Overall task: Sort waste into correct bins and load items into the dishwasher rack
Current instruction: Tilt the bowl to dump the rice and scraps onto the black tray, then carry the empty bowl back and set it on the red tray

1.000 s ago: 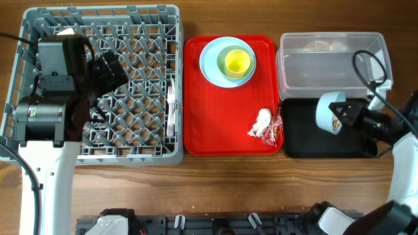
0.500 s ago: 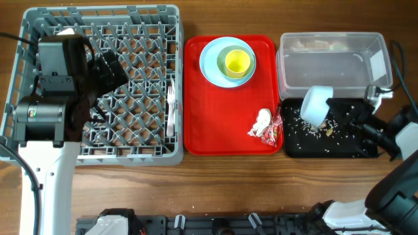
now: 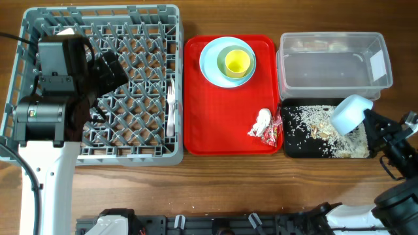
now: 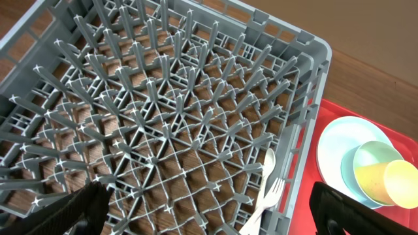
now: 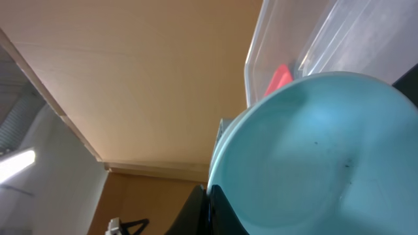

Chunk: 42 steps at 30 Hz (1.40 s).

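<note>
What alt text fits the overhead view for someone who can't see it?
The right gripper holds a small pale blue bowl tipped over the shallow black rectangular tray, where whitish rice-like crumbs lie scattered. The flat red tray carries a pale blue round plate and crumpled white napkin; the open left gripper hangs over the large grey lattice rack.

A brown wooden table (image 3: 228,176) is stretching left to right under everything. In the right wrist view a tan panelled surface (image 5: 130,78) is filling the background, with a strip light (image 5: 16,163) glowing at left.
</note>
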Tool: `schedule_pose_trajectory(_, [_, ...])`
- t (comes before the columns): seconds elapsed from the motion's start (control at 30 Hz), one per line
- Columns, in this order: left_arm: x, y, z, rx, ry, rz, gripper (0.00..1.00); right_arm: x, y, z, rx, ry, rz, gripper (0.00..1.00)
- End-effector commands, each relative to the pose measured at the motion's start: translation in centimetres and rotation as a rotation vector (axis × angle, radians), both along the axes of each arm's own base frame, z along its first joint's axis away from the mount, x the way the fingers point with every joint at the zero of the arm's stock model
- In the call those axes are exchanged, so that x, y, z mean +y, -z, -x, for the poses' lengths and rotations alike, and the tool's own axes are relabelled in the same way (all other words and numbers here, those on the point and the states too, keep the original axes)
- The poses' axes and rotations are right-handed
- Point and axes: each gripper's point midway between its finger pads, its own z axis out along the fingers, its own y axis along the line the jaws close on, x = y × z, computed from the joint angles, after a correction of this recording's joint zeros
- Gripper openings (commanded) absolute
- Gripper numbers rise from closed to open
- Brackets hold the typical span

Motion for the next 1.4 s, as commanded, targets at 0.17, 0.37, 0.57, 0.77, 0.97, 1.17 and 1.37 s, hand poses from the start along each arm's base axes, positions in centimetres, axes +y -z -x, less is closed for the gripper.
schedule_pose_trajectory(0.17, [0.4,-0.4,0.0,-0.011,-0.014,-0.011,1.00,0.6,-0.8,-0.1,-0.045,0.001,-0.045,0.04])
schedule_pose_trajectory(0.37, [0.4,-0.4,0.0,-0.011,-0.014,-0.011,1.00,5.5,-1.5,-1.2,-0.016,-0.148,-0.114,0.04])
schedule_pose_trajectory(0.57, [0.4,-0.4,0.0,-0.011,-0.014,-0.011,1.00,11.1,-2.2,-1.5,0.012,-0.341,-0.115,0.04])
schedule_pose_trajectory(0.77, [0.4,-0.4,0.0,-0.011,-0.014,-0.011,1.00,16.5,-4.2,-1.7,0.069,-0.599,0.112,0.04])
schedule_pose_trajectory(0.97, [0.4,-0.4,0.0,-0.011,-0.014,-0.011,1.00,21.8,-5.4,-3.9,0.257,-0.598,0.645,0.04])
schedule_pose_trajectory(1.17, [0.4,-0.4,0.0,-0.011,-0.014,-0.011,1.00,30.8,-3.7,-3.4,0.216,-0.516,1.087,0.04])
schedule_pose_trajectory(1.37, [0.4,-0.4,0.0,-0.011,-0.014,-0.011,1.00,38.8,2.8,-1.0,0.160,-0.624,1.383,0.04])
